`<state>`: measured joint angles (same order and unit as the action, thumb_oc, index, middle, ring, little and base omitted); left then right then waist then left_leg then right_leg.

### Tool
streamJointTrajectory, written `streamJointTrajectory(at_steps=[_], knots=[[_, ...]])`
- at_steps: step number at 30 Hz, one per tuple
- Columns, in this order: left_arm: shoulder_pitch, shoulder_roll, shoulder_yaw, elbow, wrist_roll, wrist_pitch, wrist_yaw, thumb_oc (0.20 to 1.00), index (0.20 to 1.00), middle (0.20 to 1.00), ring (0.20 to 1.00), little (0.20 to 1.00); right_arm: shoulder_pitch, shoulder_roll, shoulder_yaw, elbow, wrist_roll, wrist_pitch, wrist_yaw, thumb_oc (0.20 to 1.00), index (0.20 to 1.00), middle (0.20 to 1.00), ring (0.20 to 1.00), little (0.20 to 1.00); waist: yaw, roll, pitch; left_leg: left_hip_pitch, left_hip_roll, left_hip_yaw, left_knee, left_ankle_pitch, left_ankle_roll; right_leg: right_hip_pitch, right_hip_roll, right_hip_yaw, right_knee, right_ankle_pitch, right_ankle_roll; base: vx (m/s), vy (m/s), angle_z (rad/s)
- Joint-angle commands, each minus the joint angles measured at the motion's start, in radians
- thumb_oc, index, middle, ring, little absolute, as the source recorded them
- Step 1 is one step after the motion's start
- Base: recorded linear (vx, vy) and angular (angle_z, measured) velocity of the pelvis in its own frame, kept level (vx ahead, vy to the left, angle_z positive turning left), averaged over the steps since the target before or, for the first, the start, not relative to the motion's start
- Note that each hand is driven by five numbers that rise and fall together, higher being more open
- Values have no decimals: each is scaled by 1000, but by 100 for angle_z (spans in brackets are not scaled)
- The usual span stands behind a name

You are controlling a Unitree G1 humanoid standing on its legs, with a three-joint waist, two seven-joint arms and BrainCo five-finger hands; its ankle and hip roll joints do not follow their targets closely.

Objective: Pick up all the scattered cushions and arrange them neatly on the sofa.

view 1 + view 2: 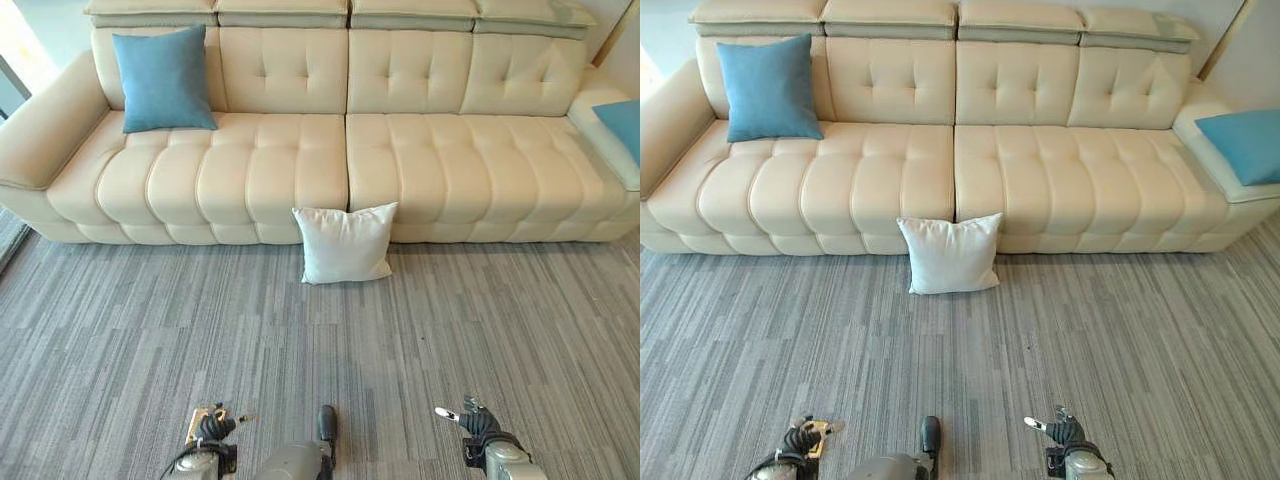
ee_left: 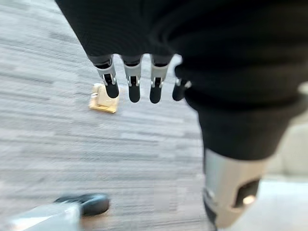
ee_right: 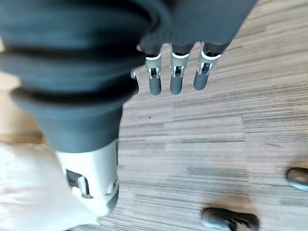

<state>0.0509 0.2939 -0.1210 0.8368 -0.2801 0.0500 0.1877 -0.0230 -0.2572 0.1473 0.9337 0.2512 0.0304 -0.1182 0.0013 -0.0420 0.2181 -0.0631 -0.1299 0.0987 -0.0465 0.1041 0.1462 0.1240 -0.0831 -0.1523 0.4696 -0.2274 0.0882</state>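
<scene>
Your left hand (image 1: 212,428) and right hand (image 1: 470,420) hung low with relaxed fingers, holding nothing. The white cushion (image 1: 345,243) leaned on the sofa (image 1: 420,160) front at twelve o'clock, well apart. Grabbing one corner risked it drooping and slipping onto the carpet (image 1: 120,330).

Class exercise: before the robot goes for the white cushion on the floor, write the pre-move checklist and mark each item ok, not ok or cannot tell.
1. White cushion located: on the carpet, leaning against the sofa front. Ok.
2. Left robot hand free: fingers straight, holding nothing. Ok.
3. Right robot hand free: fingers straight, holding nothing. Ok.
4. Path to the cushion: bare carpet ahead; a small tan object lies by the left hand, off the line. Ok.
5. Free seat space: middle seats bare; blue cushion upright at left, another blue cushion at right. Ok.
6. Cushions outside the views: cannot tell.
</scene>
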Motion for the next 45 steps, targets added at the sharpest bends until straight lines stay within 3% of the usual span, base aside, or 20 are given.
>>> streamJointTrajectory(at_steps=[1, 5, 7, 10, 11, 15, 18, 21, 23, 24, 25, 28, 29, 32, 35, 36, 38, 39, 43, 45], knots=[[-18, 12, -26, -26, 42, -17, 10, 1000, 1000, 1000, 1000, 1000, 1, -45, 4, -42, -31, -10, -7, 1000, 1000, 1000, 1000, 1000, -7, 2, 4, 111, 39, 9, -41, -107, -102, -111, -35, -13, 78, 232, 42, 246, 204, -1], [-37, 13, -31, -20, 37, -20, 12, 1000, 1000, 1000, 1000, 1000, -3, -38, 3, -36, -31, -7, -10, 1000, 1000, 1000, 1000, 1000, -12, 28, 32, 171, 57, 22, -41, -140, -97, -202, -58, -68, 86, 193, 13, 205, 114, 4], [-48, 14, -33, -5, 42, -21, 6, 1000, 1000, 1000, 1000, 1000, -8, -34, -3, -25, -22, -6, -13, 1000, 1000, 1000, 1000, 1000, -16, 47, 49, 206, 73, 32, -41, -163, -103, -232, -46, -97, -68, 172, 8, 298, 27, -8], [-62, 19, -27, 3, 59, -21, 5, 1000, 1000, 1000, 1000, 1000, -10, -30, -10, -19, -19, -2, -16, 1000, 1000, 1000, 1000, 1000, -21, 36, 56, 254, 71, 41, -41, -197, -126, -259, 11, -26, -465, 290, 63, 387, -88, -9], [-68, 20, -22, 9, 65, -25, 2, 1000, 1000, 1000, 1000, 1000, -6, -30, -15, -18, -20, -1, -15, 1000, 1000, 1000, 1000, 1000, -24, 31, 54, 269, 71, 43, -41, -206, -134, -260, 17, -29, -535, 314, 74, 321, -107, -21], [-66, 20, -14, 4, 75, -31, 0, 1000, 1000, 1000, 1000, 1000, 3, -33, -25, -19, -28, 1, -13, 1000, 1000, 1000, 1000, 1000, -31, 29, 42, 314, 70, 40, -41, -229, -146, -287, 19, -55, -557, 317, 90, 309, -106, 10], [-55, 8, -16, 4, 70, -34, -3, 1000, 1000, 1000, 1000, 1000, 17, -41, -28, -18, -22, -3, -9, 1000, 1000, 1000, 1000, 1000, -45, 36, 17, 361, 76, 8, -37, -257, -150, -255, 33, -23, -557, 332, 69, 517, -198, 20], [-42, -14, -14, 17, 49, -33, -2, 1000, 1000, 1000, 1000, 1000, 22, -55, -30, -17, -13, -6, -6, 1000, 1000, 1000, 1000, 1000, -56, 62, -3, 368, 103, -15, 33, -236, -169, -218, 52, -26, -546, 328, 44, 408, -187, 38], [-38, -25, -15, 18, 32, -34, -2, 1000, 1000, 1000, 1000, 1000, 23, -64, -29, -11, -1, -12, -4, 1000, 1000, 1000, 1000, 1000, -56, 74, -4, 332, 119, -20, 153, -183, -202, -198, 59, -40, -526, 291, 18, 427, -288, 0], [-46, -34, -19, 30, 8, -35, -4, 1000, 1000, 1000, 1000, 1000, 22, -65, -29, 6, 16, -16, -7, 1000, 1000, 1000, 1000, 1000, -59, 75, 1, 269, 136, -11, 315, -103, -242, -151, 67, -46, -529, 255, -11, 317, -246, -2], [-46, -34, -19, 30, 8, -35, -4, 1000, 1000, 1000, 1000, 1000, 21, -65, -29, 6, 16, -16, -7, 1000, 1000, 1000, 1000, 1000, -60, 76, 1, 266, 137, -13, 320, -105, -243, -151, 68, -47, -529, 255, -11, 299, -257, 11], [-59, -39, -23, 30, -30, -43, 3, 1000, 1000, 1000, 1000, 1000, 15, -73, -32, 17, 35, -16, -12, 1000, 1000, 1000, 1000, 1000, -50, 61, 35, 145, 138, -16, 536, -48, -271, -94, 64, -57, -527, 215, -47, 202, -193, 11], [-61, -39, -21, 33, -41, -42, 7, 1000, 1000, 1000, 1000, 1000, 11, -74, -30, 16, 38, -14, -16, 1000, 1000, 1000, 1000, 1000, -48, 54, 38, 134, 154, 6, 546, -50, -258, -80, 64, -59, -528, 202, -56, 217, -177, 8], [-63, -39, -24, 40, -34, -36, 2, 1000, 1000, 1000, 1000, 1000, 8, -71, -24, 19, 39, -11, -15, 1000, 1000, 1000, 1000, 1000, -36, 32, 47, 69, 171, 43, 504, -101, -229, -38, 53, -69, -538, 180, -63, 214, -137, 21], [-51, -41, -31, 50, -25, -30, 2, 1000, 1000, 1000, 1000, 1000, 9, -68, -15, 19, 34, -12, -19, 1000, 1000, 1000, 1000, 1000, -26, 12, 42, 58, 162, 44, 297, -165, -196, -7, 42, -77, -540, 155, -50, 236, -45, 9], [-48, -41, -32, 54, -23, -28, 3, 1000, 1000, 1000, 1000, 1000, 11, -66, -11, 16, 31, -12, -19, 1000, 1000, 1000, 1000, 1000, -26, 14, 40, 55, 165, 30, 218, -153, -199, -4, 43, -79, -538, 148, -51, 232, 25, 10], [-34, -45, -34, 58, -20, -24, 5, 1000, 1000, 1000, 1000, 1000, 18, -65, -2, 8, 18, -14, -20, 1000, 1000, 1000, 1000, 1000, -26, 25, 40, 33, 179, -14, 16, -28, -220, 23, 53, -95, -538, 128, -57, 242, 55, 25], [-30, -45, -35, 62, -13, -21, 5, 1000, 1000, 1000, 1000, 1000, 20, -67, -1, 8, 14, -12, -18, 1000, 1000, 1000, 1000, 1000, -26, 27, 41, 43, 181, -21, -16, -3, -227, 35, 55, -94, -537, 124, -60, 237, 81, 24], [-13, -42, -32, 72, 4, -19, 6, 1000, 1000, 1000, 1000, 1000, 30, -64, 4, 7, -3, -6, -15, 1000, 1000, 1000, 1000, 1000, -29, 29, 37, -25, 193, -19, -41, 20, -264, 80, 53, -94, -528, 96, -59, 307, 171, 13], [-6, -40, -26, 75, 3, -19, 3, 1000, 1000, 1000, 1000, 1000, 33, -59, 13, 10, -21, -1, -7, 1000, 1000, 1000, 1000, 1000, -18, 34, 21, 1, 188, -36, -41, 17, -253, 108, 48, -69, -519, 82, -48, 375, 247, -6]])
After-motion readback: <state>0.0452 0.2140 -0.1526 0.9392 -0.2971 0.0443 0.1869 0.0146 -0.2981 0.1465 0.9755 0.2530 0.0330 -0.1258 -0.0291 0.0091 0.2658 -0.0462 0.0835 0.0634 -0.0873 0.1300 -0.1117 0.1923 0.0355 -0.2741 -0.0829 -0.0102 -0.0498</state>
